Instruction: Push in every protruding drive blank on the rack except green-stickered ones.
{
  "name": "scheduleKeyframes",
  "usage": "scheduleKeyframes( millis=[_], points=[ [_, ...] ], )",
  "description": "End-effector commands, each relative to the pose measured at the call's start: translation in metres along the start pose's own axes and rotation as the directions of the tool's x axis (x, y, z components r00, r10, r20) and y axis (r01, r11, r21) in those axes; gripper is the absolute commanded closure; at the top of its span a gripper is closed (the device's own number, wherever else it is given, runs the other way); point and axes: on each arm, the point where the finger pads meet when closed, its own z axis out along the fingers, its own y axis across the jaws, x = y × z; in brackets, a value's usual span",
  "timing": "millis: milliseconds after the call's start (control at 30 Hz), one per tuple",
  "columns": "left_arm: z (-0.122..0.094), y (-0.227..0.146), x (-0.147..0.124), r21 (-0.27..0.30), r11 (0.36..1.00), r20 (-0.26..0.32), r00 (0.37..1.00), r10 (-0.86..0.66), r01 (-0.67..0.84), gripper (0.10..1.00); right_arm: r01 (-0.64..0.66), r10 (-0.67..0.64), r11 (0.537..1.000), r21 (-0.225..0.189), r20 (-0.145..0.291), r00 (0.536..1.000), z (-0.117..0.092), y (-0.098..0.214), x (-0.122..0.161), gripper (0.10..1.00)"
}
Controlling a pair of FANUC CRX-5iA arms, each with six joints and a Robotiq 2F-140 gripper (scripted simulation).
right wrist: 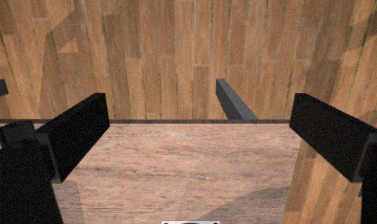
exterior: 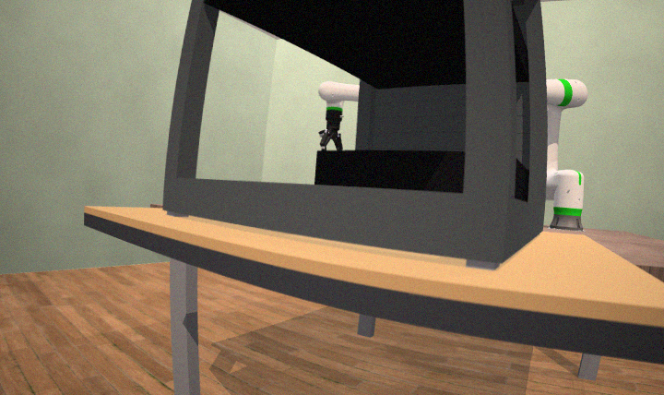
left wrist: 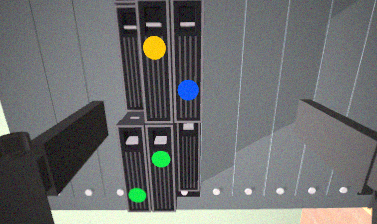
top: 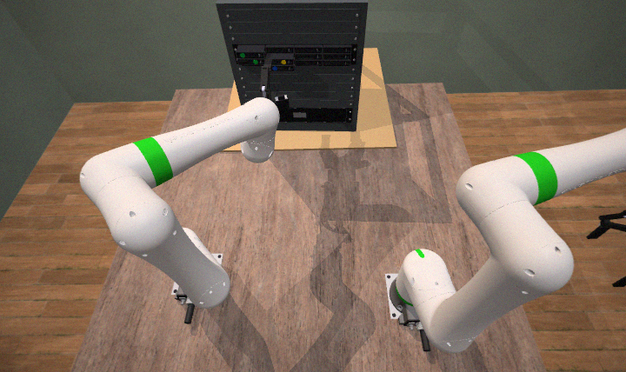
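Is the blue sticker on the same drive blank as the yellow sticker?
No, the blue sticker is on the neighbouring blank.

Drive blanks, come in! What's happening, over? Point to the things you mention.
Both end effectors open, holding nothing. Yellow-sticker blank point(top: 283, 62) point(left wrist: 154, 75) and blue-sticker blank point(top: 275, 68) point(left wrist: 187, 65) stick out. Green-sticker blanks point(top: 255, 62) point(left wrist: 163, 182) alongside: leave those.
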Motion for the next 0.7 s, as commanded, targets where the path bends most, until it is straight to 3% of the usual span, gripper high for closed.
scheduleKeyframes(
  millis=[0,667],
  points=[
    [0.0001,-0.0013,0.0,0.002,1.0,0.0,1.0,-0.001,0.001,0.098,0.0,0.0,1.0,0.0,-0.002,1.0,-0.0008,0.0001,0.0003,0.098],
    [0.0001,-0.0075,0.0079,0.002,1.0,0.0,1.0,-0.001,0.001,0.098,0.0,0.0,1.0,0.0,-0.002,1.0,-0.0008,0.0001,0.0003,0.098]
  ],
)
